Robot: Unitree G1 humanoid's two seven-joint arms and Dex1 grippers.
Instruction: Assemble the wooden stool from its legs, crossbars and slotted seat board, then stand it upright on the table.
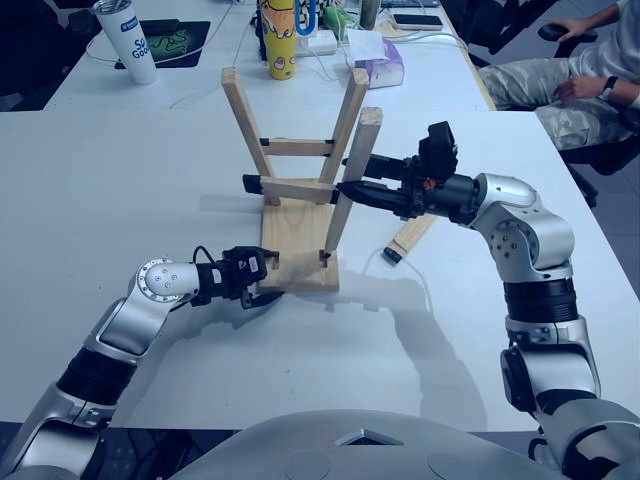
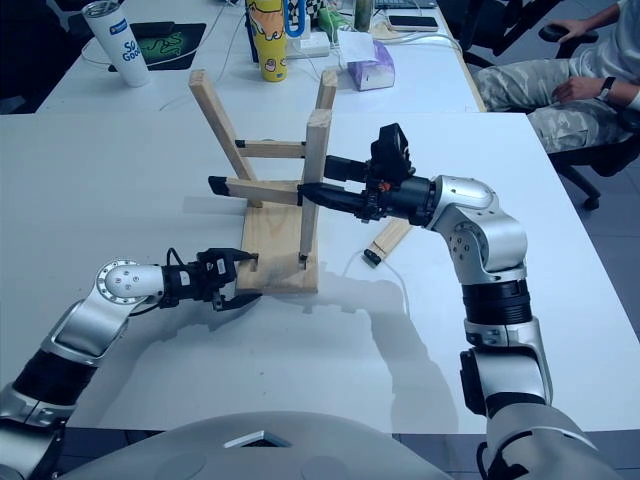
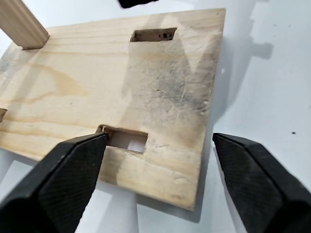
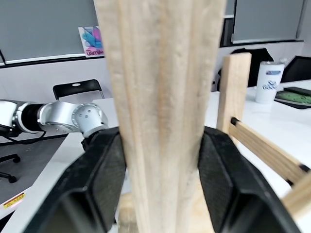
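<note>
right gripper (image 1: 345, 190) clamped tight on a leg (image 1: 362, 145) held just above the seat board (image 1: 295, 235); left gripper (image 1: 263, 277) wide open, straddling the board's near corner, holding nothing; loose wooden piece (image 1: 410, 237) lies just beside on the table (image 1: 120, 200)

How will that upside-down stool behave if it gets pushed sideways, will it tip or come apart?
Likely wobbly: its legs lean at different angles, so a push may rock them in the slots. The seat board lies flat on the smooth table, so it would probably slide rather than tip. The right gripper, shut on one leg not yet in its slot, won't steady it.
</note>
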